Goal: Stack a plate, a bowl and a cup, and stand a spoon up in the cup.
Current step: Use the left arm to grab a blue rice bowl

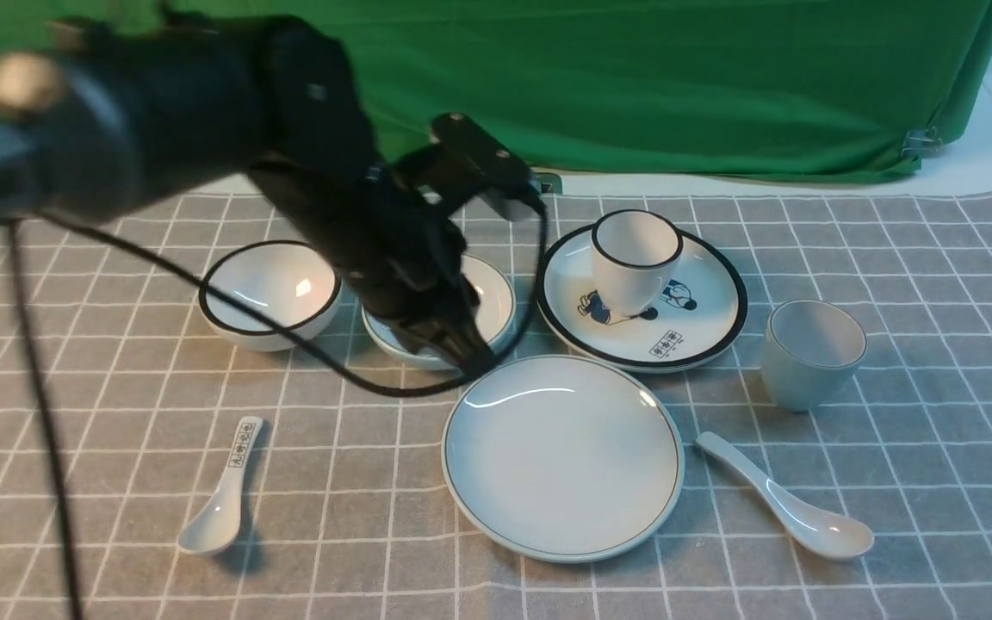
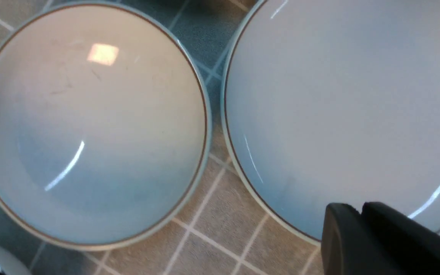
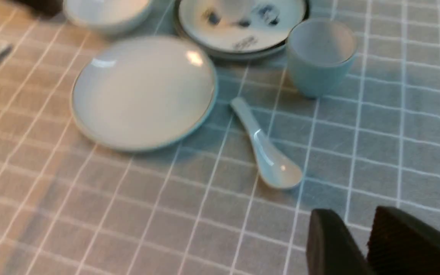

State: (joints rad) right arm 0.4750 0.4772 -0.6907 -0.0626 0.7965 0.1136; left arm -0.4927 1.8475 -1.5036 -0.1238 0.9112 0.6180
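Left gripper (image 1: pixel 474 355): my jaws pressed together, empty, mid-frame between shallow pale bluish-white bowl (image 1: pixel 494 301) and large pale round plate (image 1: pixel 562 456). I should open, straddle bowl rim, pinch firmly, lift level.

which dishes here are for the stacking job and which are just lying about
For the job: large plain pale bluish-white plate, shallow pale thin-rimmed bowl, handleless pale grey cup, plain white ceramic spoon.
Lying about: black-rimmed white bowl, black-rimmed cartoon plate, black-rimmed white cup, white spoon with printed handle.
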